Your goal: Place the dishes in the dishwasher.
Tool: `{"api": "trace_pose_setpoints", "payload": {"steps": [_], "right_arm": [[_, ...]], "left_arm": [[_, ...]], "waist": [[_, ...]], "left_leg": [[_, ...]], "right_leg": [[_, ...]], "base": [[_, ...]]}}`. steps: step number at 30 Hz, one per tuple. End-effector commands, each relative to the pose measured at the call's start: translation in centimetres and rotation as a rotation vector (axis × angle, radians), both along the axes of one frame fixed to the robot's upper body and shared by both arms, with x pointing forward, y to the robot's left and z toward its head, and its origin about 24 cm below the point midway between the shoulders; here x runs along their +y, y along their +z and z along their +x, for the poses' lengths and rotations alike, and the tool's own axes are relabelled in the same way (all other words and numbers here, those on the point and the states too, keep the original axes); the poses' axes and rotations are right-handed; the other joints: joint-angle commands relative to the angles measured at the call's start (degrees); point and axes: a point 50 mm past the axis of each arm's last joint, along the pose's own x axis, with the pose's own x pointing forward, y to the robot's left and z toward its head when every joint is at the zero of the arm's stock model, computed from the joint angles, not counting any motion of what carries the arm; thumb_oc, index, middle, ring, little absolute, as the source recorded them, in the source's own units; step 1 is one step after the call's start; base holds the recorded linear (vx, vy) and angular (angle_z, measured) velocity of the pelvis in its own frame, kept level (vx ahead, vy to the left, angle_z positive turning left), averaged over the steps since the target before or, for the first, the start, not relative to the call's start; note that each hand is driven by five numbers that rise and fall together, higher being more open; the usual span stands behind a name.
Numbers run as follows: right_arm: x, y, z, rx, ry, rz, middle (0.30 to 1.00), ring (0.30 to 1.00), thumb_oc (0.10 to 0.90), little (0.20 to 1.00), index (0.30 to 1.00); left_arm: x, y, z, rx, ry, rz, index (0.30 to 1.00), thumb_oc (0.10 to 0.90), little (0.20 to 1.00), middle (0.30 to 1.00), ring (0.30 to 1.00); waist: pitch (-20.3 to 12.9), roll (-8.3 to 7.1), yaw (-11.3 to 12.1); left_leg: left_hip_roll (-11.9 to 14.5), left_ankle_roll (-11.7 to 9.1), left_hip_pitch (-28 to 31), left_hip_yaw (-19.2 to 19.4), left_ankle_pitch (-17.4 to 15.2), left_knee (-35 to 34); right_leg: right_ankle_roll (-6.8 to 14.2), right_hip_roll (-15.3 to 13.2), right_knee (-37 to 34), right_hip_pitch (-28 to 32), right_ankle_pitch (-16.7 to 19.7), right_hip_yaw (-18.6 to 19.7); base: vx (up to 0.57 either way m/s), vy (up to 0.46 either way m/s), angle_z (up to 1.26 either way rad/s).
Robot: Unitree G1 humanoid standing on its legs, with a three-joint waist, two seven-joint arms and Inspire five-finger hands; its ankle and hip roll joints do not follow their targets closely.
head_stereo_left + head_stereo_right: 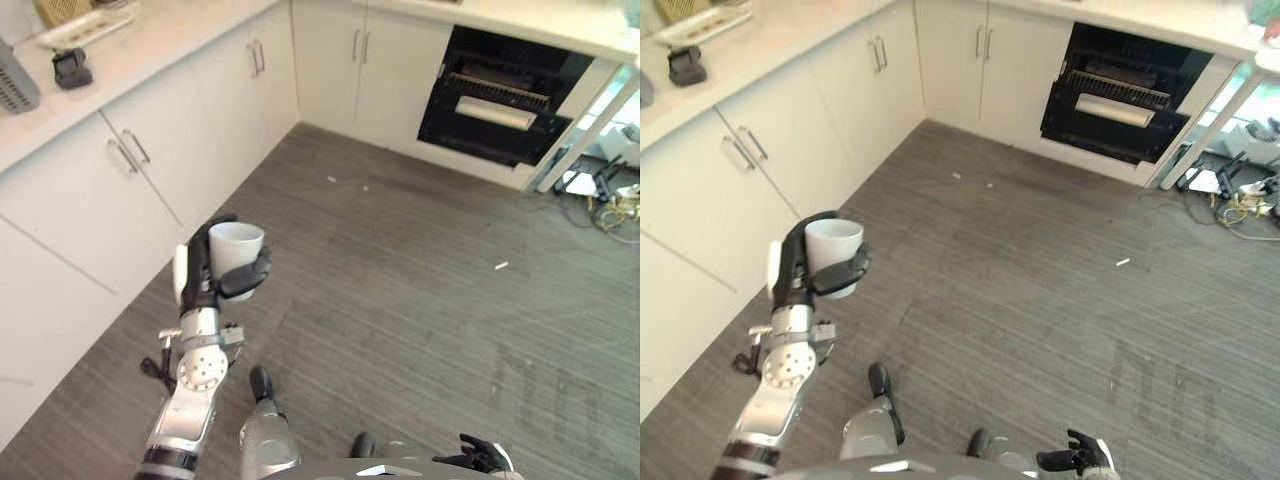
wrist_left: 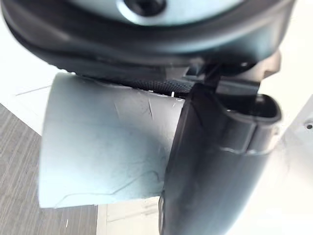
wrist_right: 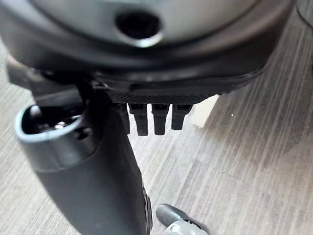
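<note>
While it looks light and rigid, the white cup [image 1: 237,253] seems smooth-walled, likely slippery and breakable, so a wrap around its side suits it best. Plain, open-topped and upright, it sits clamped in the left robot hand [image 1: 212,272], held over the floor near the left cabinets [image 1: 120,180]. The open dishwasher [image 1: 500,100] stands far right. The right robot hand [image 1: 1075,459] hangs low, fingers relaxed, holding nothing.

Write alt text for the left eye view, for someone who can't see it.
The robot's left hand holds a white cup upright above a grey wood-look floor. White cabinets run along the left, and an open dishwasher sits in the far corner.
</note>
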Motion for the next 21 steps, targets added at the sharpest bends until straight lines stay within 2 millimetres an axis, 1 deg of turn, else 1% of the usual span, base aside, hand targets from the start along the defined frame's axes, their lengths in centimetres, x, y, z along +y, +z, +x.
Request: {"api": "trace_pose_setpoints", "payload": {"steps": [1, 2, 3, 4, 6, 7, 8, 9, 10, 11, 13, 14, 15, 16, 17, 18, 19, 20, 21], "right_arm": [[1.8, 0.0, 1.5, -0.07, 0.007, 0.043, 0.9, 0.9, 0.8, 0.9, 0.9], [1.8, 0.0, 1.7, -0.071, -0.021, 0.046, 0.9, 0.9, 0.8, 0.9, 0.9], [2.0, -0.1, 1.6, -0.068, -0.032, 0.053, 0.9, 0.9, 0.8, 0.9, 0.9], [2.1, -0.1, 1.6, -0.069, -0.035, 0.056, 0.9, 0.9, 0.8, 0.9, 0.9], [2.1, -0.1, 1.6, -0.069, -0.035, 0.056, 0.9, 0.9, 0.8, 0.9, 0.9], [2.1, -0.1, 1.6, -0.069, -0.035, 0.056, 0.9, 0.9, 0.8, 0.9, 0.9], [2.4, 0.1, 2.7, -0.104, -0.034, 0.066, 0.9, 0.9, 0.8, 0.9, 0.9], [2.6, 0.2, 3.3, -0.128, -0.034, 0.072, 0.9, 0.9, 0.8, 0.9, 0.9], [2.8, 0.5, 4.1, -0.162, -0.045, 0.085, 0.9, 0.9, 0.8, 0.9, 0.9], [2.8, 0.5, 4.1, -0.163, -0.045, 0.084, 0.9, 0.9, 0.8, 0.9, 0.9], [2.8, 0.6, 4.3, -0.171, -0.028, 0.087, 0.9, 0.9, 0.8, 0.9, 0.9], [2.6, 0.6, 4.1, -0.167, -0.022, 0.082, 0.9, 0.9, 0.8, 0.9, 0.9], [2.5, 0.5, 3.9, -0.164, -0.028, 0.081, 0.9, 0.9, 0.8, 0.9, 0.9], [2.0, 0.4, 3.0, -0.141, -0.058, 0.071, 0.9, 0.9, 0.8, 0.9, 0.9], [2.0, 0.4, 3.0, -0.141, -0.058, 0.071, 0.9, 0.9, 0.8, 0.9, 0.9], [1.8, 0.3, 2.5, -0.126, -0.078, 0.064, 0.9, 0.9, 0.8, 0.9, 0.9], [1.6, 0.1, 1.6, -0.091, -0.102, 0.063, 0.9, 0.9, 0.8, 0.9, 0.9], [1.5, -0.1, 1.1, -0.072, -0.114, 0.061, 0.9, 0.9, 0.8, 0.9, 0.9], [1.5, -0.1, 1.1, -0.072, -0.114, 0.061, 0.9, 0.9, 0.8, 0.9, 0.9]], "left_arm": [[-1.8, 8.3, 2.0, -0.409, -0.152, 0.075, 0.3, 0.4, 0.3, 0.3, 0.3], [-2.7, 9.0, 2.7, -0.426, -0.201, 0.105, 0.3, 0.4, 0.3, 0.3, 0.3], [-3.0, 9.1, 3.0, -0.424, -0.214, 0.116, 0.3, 0.4, 0.3, 0.3, 0.3], [-3.3, 9.3, 3.2, -0.425, -0.235, 0.123, 0.3, 0.4, 0.3, 0.3, 0.3], [-3.3, 9.3, 3.2, -0.425, -0.235, 0.122, 0.3, 0.4, 0.3, 0.3, 0.3], [-3.3, 9.3, 3.2, -0.425, -0.235, 0.122, 0.3, 0.4, 0.3, 0.3, 0.3], [-3.7, 9.0, 3.6, -0.396, -0.267, 0.137, 0.3, 0.4, 0.3, 0.3, 0.3], [-3.8, 8.8, 3.7, -0.386, -0.277, 0.141, 0.3, 0.4, 0.3, 0.3, 0.3], [-3.9, 8.3, 3.9, -0.363, -0.282, 0.119, 0.3, 0.4, 0.3, 0.3, 0.3], [-3.9, 8.3, 3.9, -0.364, -0.282, 0.118, 0.3, 0.4, 0.3, 0.3, 0.3], [-3.8, 8.2, 3.9, -0.358, -0.292, 0.1, 0.3, 0.4, 0.3, 0.3, 0.3], [-3.9, 7.9, 3.9, -0.347, -0.302, 0.079, 0.3, 0.4, 0.3, 0.3, 0.3], [-4.0, 7.7, 3.8, -0.343, -0.309, 0.064, 0.3, 0.4, 0.3, 0.3, 0.3], [-4.5, 7.6, 4.0, -0.333, -0.338, 0.058, 0.3, 0.4, 0.3, 0.3, 0.3], [-4.5, 7.6, 4.0, -0.333, -0.338, 0.058, 0.3, 0.4, 0.3, 0.3, 0.3], [-4.7, 7.7, 4.1, -0.338, -0.35, 0.062, 0.3, 0.4, 0.3, 0.3, 0.3], [-5.3, 7.9, 4.4, -0.338, -0.383, 0.087, 0.3, 0.4, 0.3, 0.3, 0.3], [-5.6, 8.0, 4.5, -0.342, -0.394, 0.1, 0.3, 0.4, 0.3, 0.3, 0.3], [-5.6, 8.0, 4.5, -0.342, -0.394, 0.1, 0.3, 0.4, 0.3, 0.3, 0.3]], "waist": [[-4.1, -0.66, -0.1], [-5.0, -2.74, -0.8], [-5.1, -2.88, -1.5], [-5.1, -2.53, -2.1], [-5.2, -2.39, -1.9], [-5.2, -2.39, -1.9], [-3.8, -0.13, -4.5], [-3.3, 0.18, -5.5], [-2.4, 0.27, -7.6], [-2.5, 0.58, -7.6], [-2.4, 1.05, -8.9], [-2.5, 0.85, -10.2], [-2.5, 0.78, -11.4], [-2.7, 0.35, -13.4], [-2.7, 0.35, -13.4], [-2.4, 0.25, -14.6], [-1.9, 0.68, -16.3], [-2.2, 1.07, -16.7], [-2.2, 1.07, -16.7]], "left_leg": [[-1.1, 0.7, -3.7, 1.2, 11.8, -6.6], [-7.5, 4.6, -0.8, 1.6, 8.1, -7.1], [-9.1, 5.7, 0.9, 1.9, 6.7, -7.5], [-9.9, 6.8, 2.2, 2.3, 5.3, -7.7], [-9.7, 6.8, 2.2, 2.4, 5.3, -7.7], [-9.7, 6.8, 2.1, 2.4, 5.3, -7.7], [-11.0, 9.1, 6.6, 1.1, 1.7, -8.4], [-11.5, 9.4, 8.3, 0.3, 0.5, -9.0], [-12.9, 9.2, 11.4, -0.6, -1.6, -9.4], [-12.5, 9.1, 11.1, -0.6, -1.5, -9.4], [-12.7, 8.4, 13.3, -0.5, -2.7, -9.4], [-13.1, 7.6, 15.1, -0.7, -4.4, -9.4], [-13.7, 7.0, 16.5, -1.5, -5.7, -9.4], [-14.7, 6.1, 18.6, -2.7, -7.7, -9.4], [-14.7, 6.1, 18.6, -2.7, -7.7, -9.4], [-14.9, 5.5, 20.0, -3.3, -8.6, -9.4], [-14.5, 4.4, 22.5, -4.4, -10.4, -9.4], [-14.7, 4.3, 23.8, -5.0, -11.4, -9.4], [-14.7, 4.3, 23.8, -5.0, -11.4, -9.4]], "right_leg": [[7.5, -3.0, -2.1, 13.6, -0.6, -2.2], [11.4, -7.6, 9.4, 9.2, 13.3, -0.6], [12.4, -8.6, 14.7, 7.8, 17.9, -0.1], [13.0, -8.9, 18.6, 6.0, 21.8, 0.8], [13.0, -8.7, 18.5, 5.9, 21.9, 1.0], [13.0, -8.7, 18.5, 5.8, 21.9, 1.0], [13.1, -7.0, 30.5, -0.3, 23.7, 2.6], [12.8, -5.8, 32.3, -3.5, 21.4, 3.5], [12.2, -4.6, 29.8, -9.1, 17.1, 3.5], [12.0, -4.2, 29.4, -9.1, 17.5, 3.3], [10.1, -4.9, 22.2, -12.4, 13.8, 0.6], [8.9, -5.3, 14.7, -13.8, 11.9, -1.5], [8.6, -4.8, 9.6, -15.0, 12.0, -1.6], [9.0, -3.8, -1.1, -16.6, 14.2, 0.3], [9.0, -3.8, -1.1, -16.6, 14.2, 0.3], [9.5, -4.2, -5.5, -18.6, 15.5, 1.3], [10.8, -5.6, -9.6, -21.6, 18.0, 2.1], [11.2, -5.7, -10.2, -21.9, 18.6, 1.4], [11.2, -5.7, -10.2, -21.9, 18.6, 1.4]], "base": [[0.38, 0.289, -0.09], [0.52, 0.375, -0.1], [0.67, 0.477, -0.24], [0.28, 0.198, 0.16], [0.07, 0.053, 0.49], [0.43, 0.239, 0.36], [0.58, 0.29, 0.26], [0.89, 0.372, 0.08], [0.45, 0.131, 0.01], [0.48, 0.103, -0.08], [0.42, 0.018, 0.08], [0.54, -0.054, 0.21], [0.73, -0.144, 0.16], [0.5, -0.102, 0.05], [0.49, -0.125, 0.03], [0.47, -0.153, 0.23], [0.63, -0.183, 0.58], [0.46, -0.131, 0.54], [0.17, -0.026, 0.52]]}}
